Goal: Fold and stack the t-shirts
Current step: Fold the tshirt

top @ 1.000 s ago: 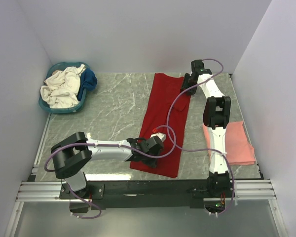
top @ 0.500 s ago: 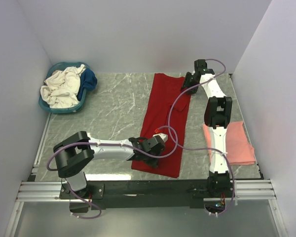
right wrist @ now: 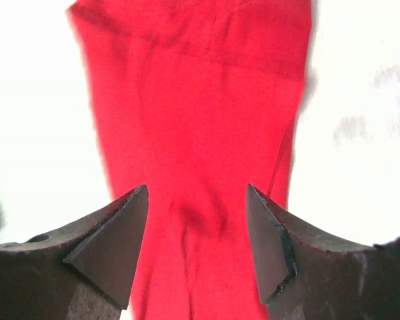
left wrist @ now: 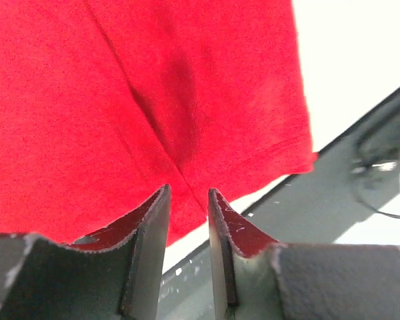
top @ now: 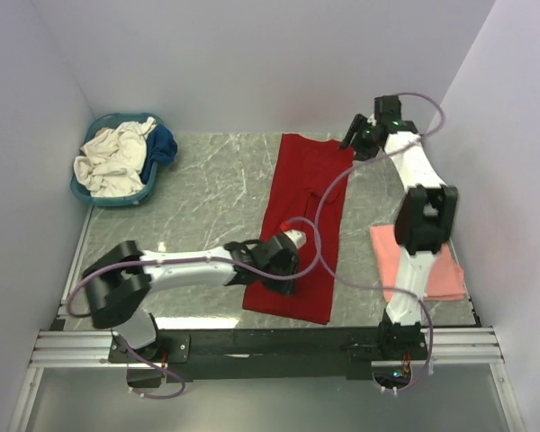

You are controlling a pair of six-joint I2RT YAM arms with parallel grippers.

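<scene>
**A:** What's the left gripper (left wrist: 189, 193) doing?

**B:** Its jaws are nearly together, with only a narrow slot between them. A ridge of the deep red t-shirt (top: 306, 180) runs beneath that slot. From where I'm standing they look to have let go and are opening just above the cloth, close to its near hem, at the lower middle of the overhead view.

**A:** And the arm behind it?

**B:** It lies low and long across the worktop (top: 198, 198), reaching from its base at the lower left out to the shirt. The wrist is bent over the cloth.

**A:** What about the right gripper (right wrist: 197, 193)?

**B:** Its jaws are wide apart and clear of the cloth. It hangs over the far end of the same shirt, in the upper middle of the frame, by the strip's edge on the right. That arm rises from the lower right with its elbow high and its forearm reaching toward the back.

**A:** Where's the rest of the washing?

**B:** The red one lies as a long strip from the back of the worktop to the front edge. The salmon pink t-shirt (top: 448, 270) lies flat at the lower right, partly behind the right arm. The cream-white t-shirt (top: 108, 157) and the dark blue t-shirt (top: 165, 144) are heaped in the teal basket (top: 108, 201) at the upper left.
</scene>
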